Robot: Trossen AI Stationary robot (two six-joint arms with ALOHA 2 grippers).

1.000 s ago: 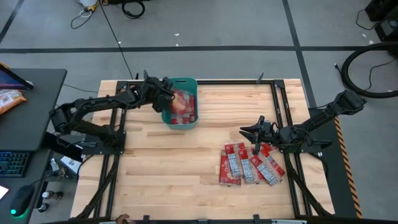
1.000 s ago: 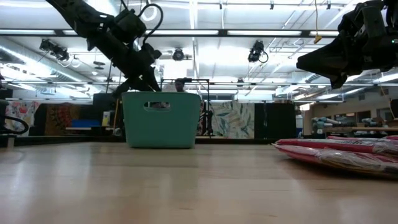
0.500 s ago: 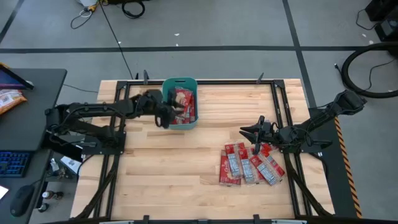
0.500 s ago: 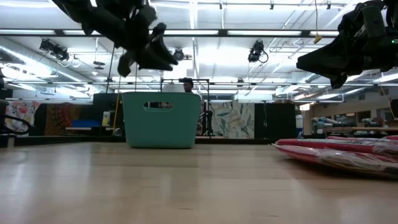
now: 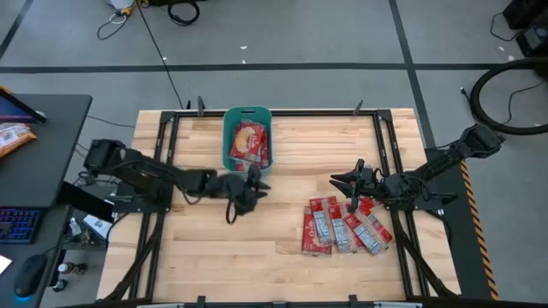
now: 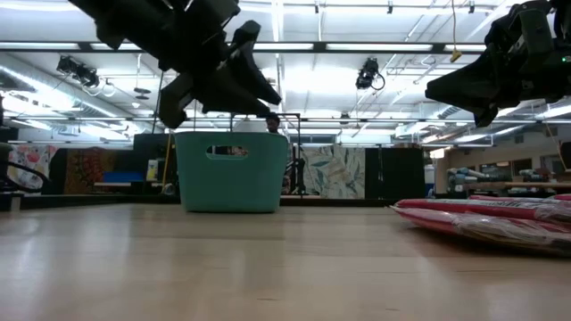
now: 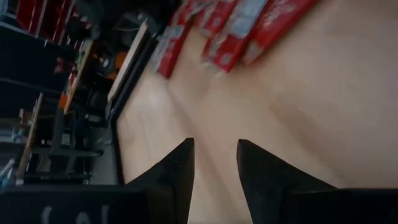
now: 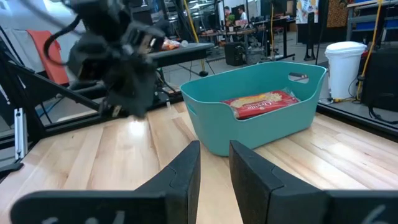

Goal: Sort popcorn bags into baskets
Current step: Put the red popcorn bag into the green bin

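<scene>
The teal basket (image 5: 226,137) (image 6: 232,174) (image 8: 249,134) stands near the table's far edge, with red popcorn bags (image 5: 250,141) (image 8: 261,102) lying inside it. Several more red bags (image 5: 342,227) (image 6: 491,218) (image 7: 230,31) lie flat side by side on the wood toward the near right. My left gripper (image 5: 255,180) (image 6: 263,67) (image 7: 214,155) is open and empty. It hovers above the table's middle, between the basket and the row of bags. My right gripper (image 5: 336,180) (image 6: 437,89) (image 8: 214,155) is open and empty too, raised just beyond the far end of the row and pointing at the basket.
Black metal frame rails (image 5: 163,171) run along the table's left and right sides. A dark desk (image 5: 34,145) to the left carries an orange-and-white packet (image 5: 13,137) and a keyboard. Bare wood lies between the basket and the bags. A person (image 6: 272,120) shows behind the basket.
My left gripper has left the space above the basket and swung toward the near edge and the right, toward the row of bags. It now hovers over the table's middle. The red bag it had over the basket now lies inside.
</scene>
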